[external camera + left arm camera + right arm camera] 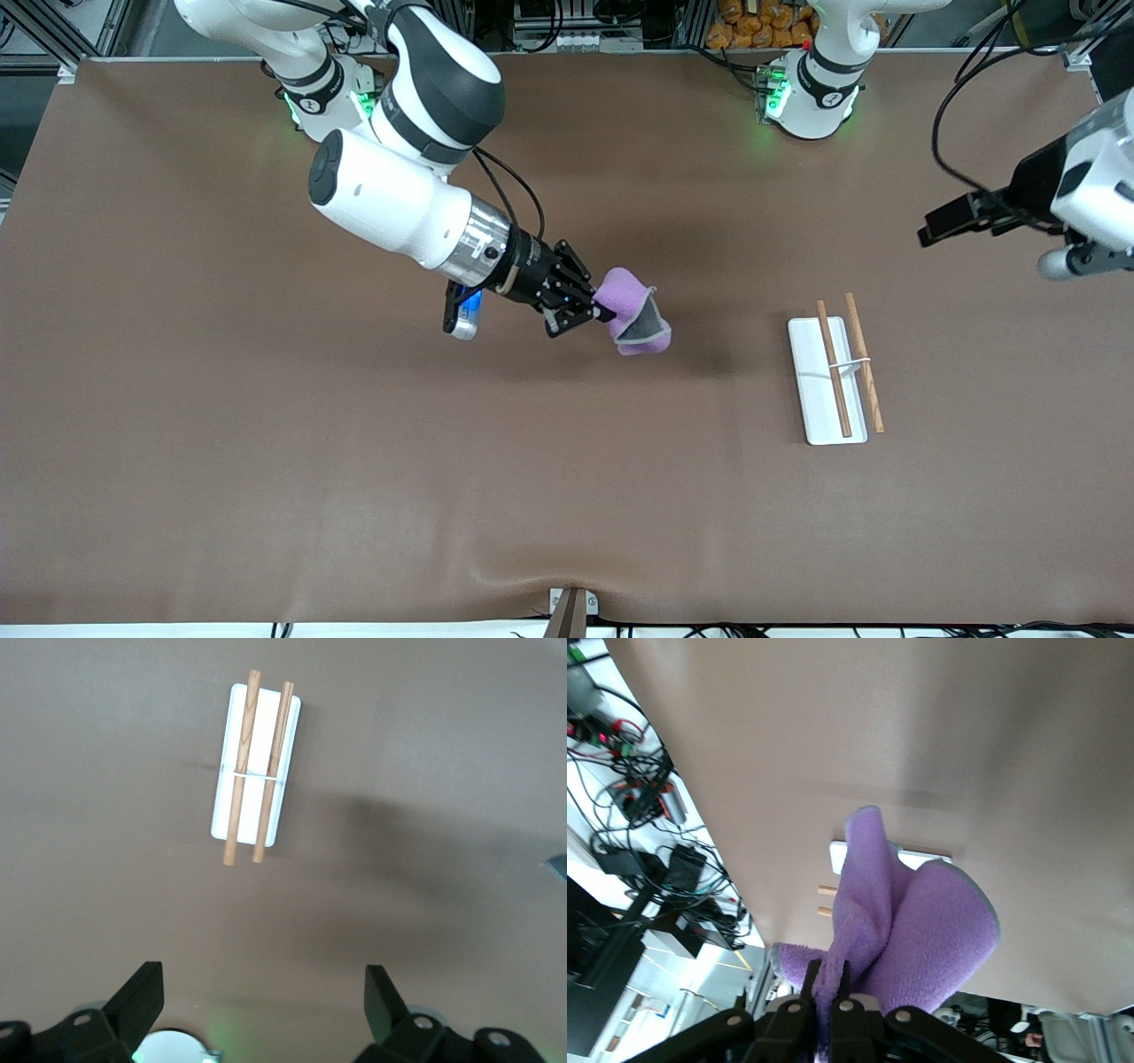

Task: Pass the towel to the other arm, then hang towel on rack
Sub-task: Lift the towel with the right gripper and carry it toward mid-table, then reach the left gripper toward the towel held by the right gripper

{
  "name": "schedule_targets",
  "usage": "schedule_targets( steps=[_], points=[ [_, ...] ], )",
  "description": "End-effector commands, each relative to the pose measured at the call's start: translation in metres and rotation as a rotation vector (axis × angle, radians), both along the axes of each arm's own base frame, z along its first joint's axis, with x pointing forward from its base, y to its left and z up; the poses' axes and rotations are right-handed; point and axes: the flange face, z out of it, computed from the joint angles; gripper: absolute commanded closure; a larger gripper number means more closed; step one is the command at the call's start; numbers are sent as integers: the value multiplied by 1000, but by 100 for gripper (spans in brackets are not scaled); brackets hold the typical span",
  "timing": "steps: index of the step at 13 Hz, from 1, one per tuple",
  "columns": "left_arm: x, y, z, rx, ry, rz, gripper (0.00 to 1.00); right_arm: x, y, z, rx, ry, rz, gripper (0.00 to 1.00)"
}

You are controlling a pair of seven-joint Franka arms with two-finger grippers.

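My right gripper is shut on one edge of the purple towel, holding it in the air over the middle of the table. The towel bunches outward from the fingers, with its grey reverse showing. In the right wrist view, the towel fans out from the closed gripper. The rack stands on the table toward the left arm's end, a white base with two wooden rods. My left gripper hovers open and empty above that end. Its wrist view shows the gripper open and the rack.
A brown cloth covers the whole table. A small clamp sits at the table edge nearest the front camera. Cables and gear lie off the table's edge in the right wrist view.
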Motion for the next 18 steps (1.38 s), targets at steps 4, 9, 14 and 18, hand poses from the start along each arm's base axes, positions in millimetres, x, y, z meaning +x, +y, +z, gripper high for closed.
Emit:
schedule_targets(
  steps=[4, 9, 14, 18],
  points=[
    [44, -55, -48, -104, -8, 197, 0, 10, 0, 5, 37, 13, -31, 100],
    [57, -123, -73, -197, 44, 509, 0, 10, 0, 4, 33, 12, -29, 100],
    [53, -203, -92, -207, 94, 807, 0, 10, 0, 5, 34, 11, -29, 100],
    [45, -243, -99, -214, 133, 939, 4, 10, 0, 4, 33, 10, -27, 100]
  ],
)
